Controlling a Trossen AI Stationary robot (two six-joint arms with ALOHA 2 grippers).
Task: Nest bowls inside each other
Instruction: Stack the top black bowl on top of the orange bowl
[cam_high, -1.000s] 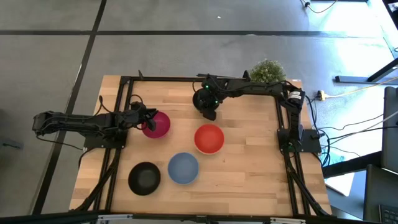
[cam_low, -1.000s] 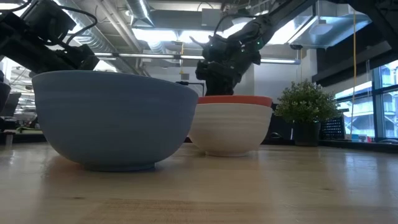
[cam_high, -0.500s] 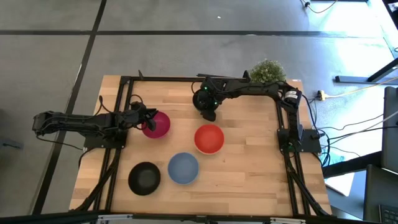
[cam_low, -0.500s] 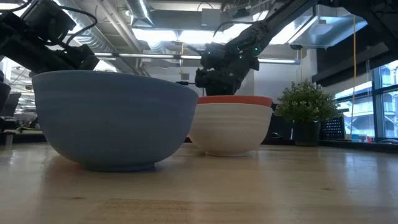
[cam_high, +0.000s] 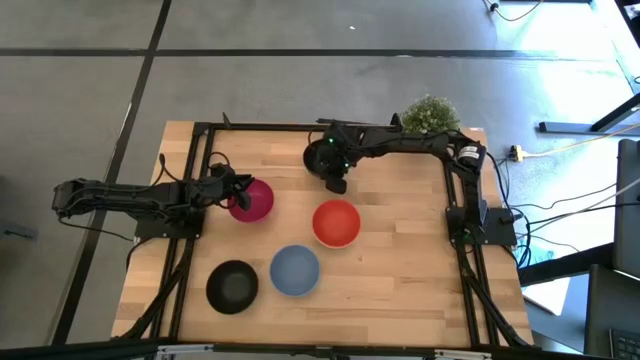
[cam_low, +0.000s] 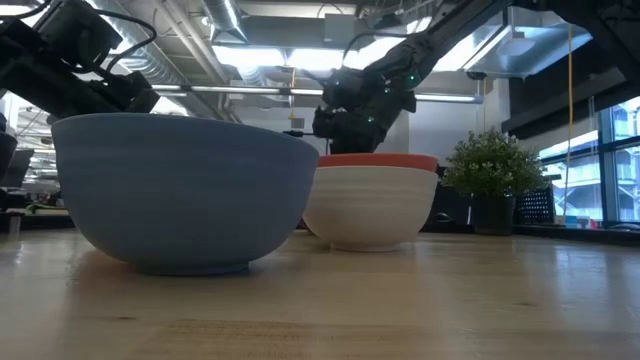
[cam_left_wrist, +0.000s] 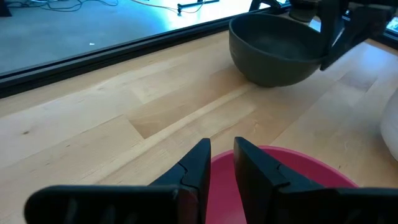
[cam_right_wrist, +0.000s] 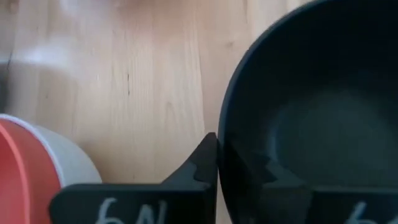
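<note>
Bowls on table, one being gripped.
Left gripper (cam_high: 236, 190) is hovering over the pink bowl (cam_high: 252, 199) at left-centre; black bowl (cam_high: 232, 286) and blue bowl (cam_high: 295, 270) are sitting near the front; right gripper (cam_high: 336, 181) is clamping a second black bowl (cam_left_wrist: 277, 48) by its rim at the back; red bowl (cam_high: 337, 222) is sitting in the white bowl (cam_low: 370, 207).

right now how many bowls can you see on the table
6: magenta bowl at the left gripper; black bowl held by the right gripper; red bowl nested in a white bowl; blue bowl; second black bowl.
</note>
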